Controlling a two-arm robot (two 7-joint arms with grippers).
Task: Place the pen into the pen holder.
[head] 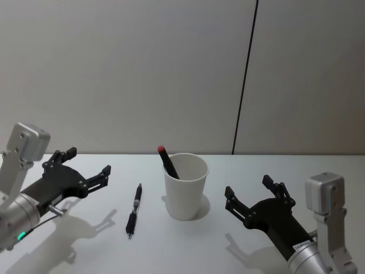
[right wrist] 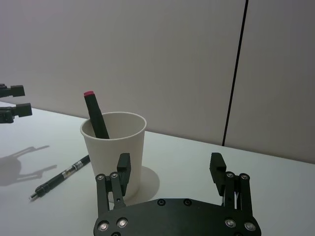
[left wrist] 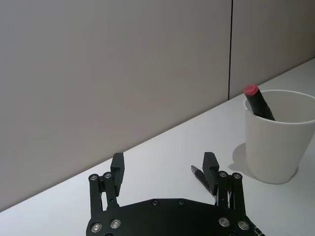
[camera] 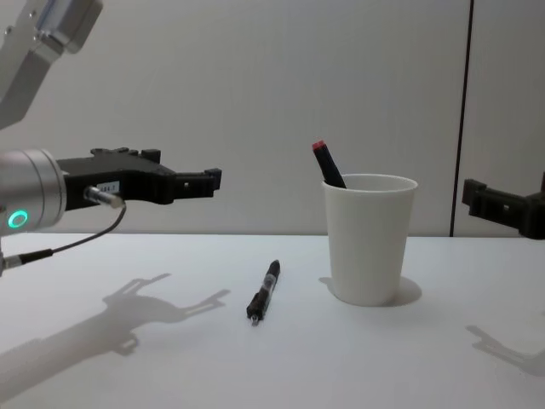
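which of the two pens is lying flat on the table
The all-black pen, lying on the table left of the white paper cup. The other pen, with a red end, stands leaning inside the cup.

No legible txt, nos. or brand in any view.

Chest view: small white sticker (camera: 106, 187) on the body of the left gripper (camera: 187, 166). It has dark print, too small for me to read.

Head view: similar white label (head: 300, 245) on the wrist behind the right gripper (head: 247, 186). Also illegible.

Pen (camera: 264, 291): pale patch on the barrel, can't make out any chars on it.
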